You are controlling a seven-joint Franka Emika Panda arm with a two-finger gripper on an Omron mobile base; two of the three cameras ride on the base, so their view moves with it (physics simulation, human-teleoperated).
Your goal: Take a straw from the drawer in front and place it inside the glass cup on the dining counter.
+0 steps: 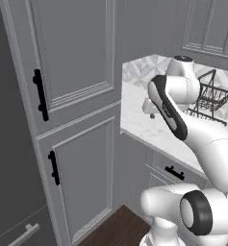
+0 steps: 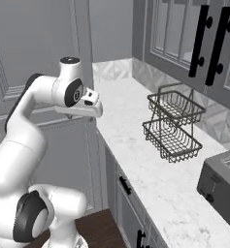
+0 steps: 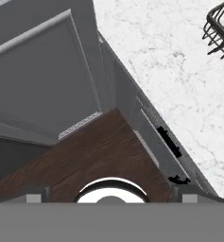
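Marble-topped surface (image 2: 150,169) with wire baskets (image 2: 173,125) runs beside tall grey cabinet doors (image 1: 72,120). Just under its edge sits the drawer (image 1: 175,174), shut, grey, black bar handle, likely with the straw inside. Above that edge hangs the pincer (image 2: 94,102), seemingly staged before reaching down; I cannot tell its jaw state.
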